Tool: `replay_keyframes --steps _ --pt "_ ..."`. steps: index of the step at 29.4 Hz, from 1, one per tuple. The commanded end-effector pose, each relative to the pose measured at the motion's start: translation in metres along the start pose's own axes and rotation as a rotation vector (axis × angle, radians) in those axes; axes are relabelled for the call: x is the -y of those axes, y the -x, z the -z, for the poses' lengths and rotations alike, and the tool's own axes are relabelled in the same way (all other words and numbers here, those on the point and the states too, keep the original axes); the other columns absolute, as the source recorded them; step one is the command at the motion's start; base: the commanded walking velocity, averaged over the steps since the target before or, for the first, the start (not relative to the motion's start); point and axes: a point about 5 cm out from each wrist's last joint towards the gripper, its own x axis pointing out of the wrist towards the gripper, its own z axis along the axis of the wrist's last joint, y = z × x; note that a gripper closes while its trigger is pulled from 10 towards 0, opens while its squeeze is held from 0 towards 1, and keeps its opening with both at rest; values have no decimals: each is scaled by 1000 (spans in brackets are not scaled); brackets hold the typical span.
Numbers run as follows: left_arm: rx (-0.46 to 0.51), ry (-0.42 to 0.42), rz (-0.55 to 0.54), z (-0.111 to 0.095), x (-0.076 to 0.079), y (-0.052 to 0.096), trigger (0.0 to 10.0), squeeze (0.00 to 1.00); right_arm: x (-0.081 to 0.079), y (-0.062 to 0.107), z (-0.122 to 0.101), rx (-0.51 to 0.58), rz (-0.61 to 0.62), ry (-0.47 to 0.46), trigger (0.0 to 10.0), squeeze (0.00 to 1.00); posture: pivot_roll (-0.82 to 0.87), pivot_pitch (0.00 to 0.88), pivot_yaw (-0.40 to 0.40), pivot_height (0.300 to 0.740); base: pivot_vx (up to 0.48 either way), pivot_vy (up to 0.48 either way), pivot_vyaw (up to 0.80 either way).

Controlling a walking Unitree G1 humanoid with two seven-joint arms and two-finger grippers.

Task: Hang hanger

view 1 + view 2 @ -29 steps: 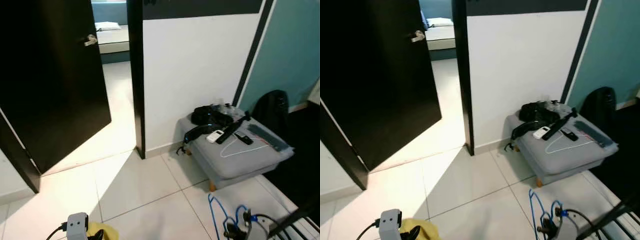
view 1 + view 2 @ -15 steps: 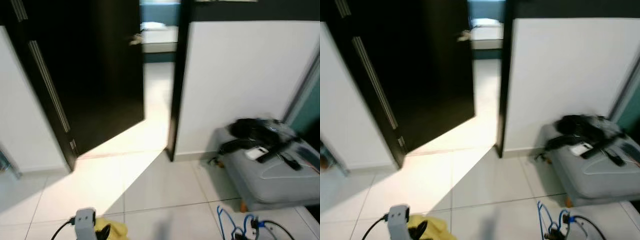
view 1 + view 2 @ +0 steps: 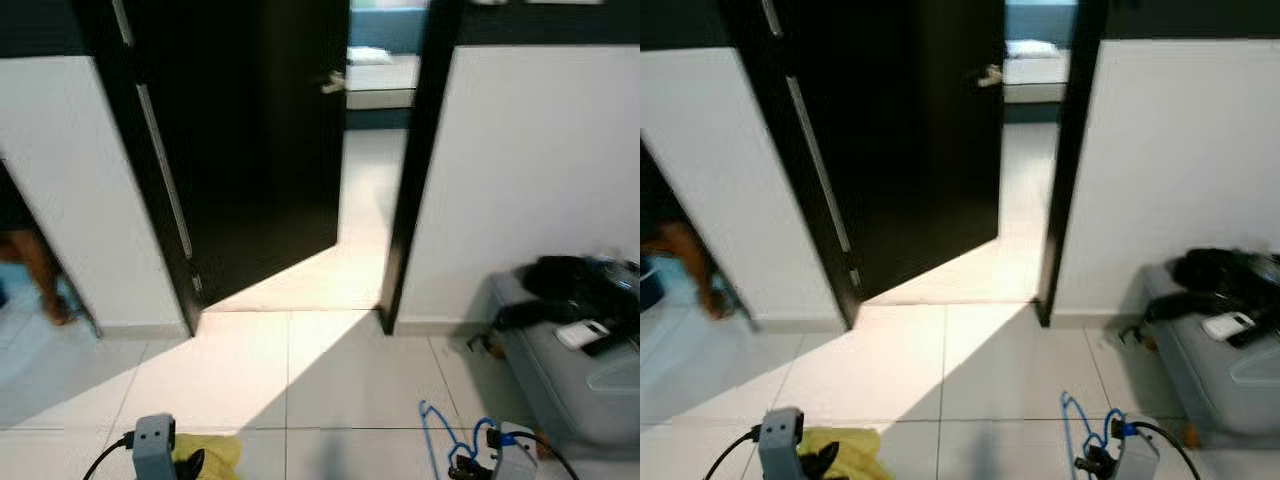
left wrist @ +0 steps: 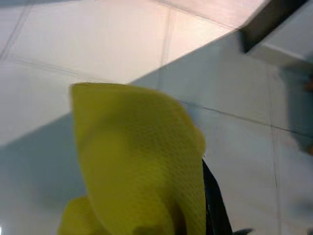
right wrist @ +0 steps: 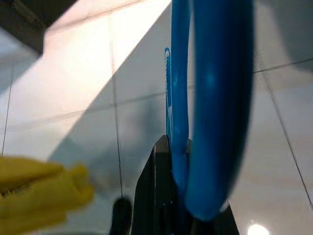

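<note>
A blue hanger stands up from my right gripper at the bottom right, above the tiled floor. In the right wrist view the blue hanger looms close, pinched against a black finger; the gripper is shut on it. At the bottom left my left gripper is shut on a yellow cloth. The left wrist view has the yellow cloth draped over the gripper, with one black finger peeking out beside it.
A black door stands open ahead, and a bed lies beyond the doorway. White walls flank the doorway. A grey ottoman with a black bag and a remote sits at the right. A person's leg is at the far left.
The camera has turned left: the ottoman slid to the right edge, the door is now central, and a person's leg has come into view. Both grippers keep their hold.
</note>
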Motion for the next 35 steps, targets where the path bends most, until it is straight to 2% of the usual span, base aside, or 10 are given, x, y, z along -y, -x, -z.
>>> replay_keyframes --steps 1,5,9,13,20,35 --pt "14 -10 -3 -6 -5 -1 10000 0 -5 -1 4 -10 -13 -9 10000 0 33 0 -20 740 0 0 694" --pt "-7 -2 -23 0 -17 8 10000 0 -4 1 7 -15 -11 -8 10000 0 36 0 -37 740 0 0 694" --pt "-40 6 -34 7 -21 13 10000 0 -3 3 10 -24 -8 -10 10000 0 34 0 -38 740 0 0 694" --pt "-52 10 -38 10 -22 14 10000 0 -3 3 11 -27 -5 -11 10000 0 32 0 -38 740 0 0 694" --pt "-162 47 -86 30 -20 20 10000 0 -1 6 20 -75 29 -42 10000 0 26 0 -63 740 0 0 694" --pt "-232 56 -113 40 -26 27 10000 0 -1 7 21 -72 25 -39 10000 0 18 0 -39 740 0 0 694"
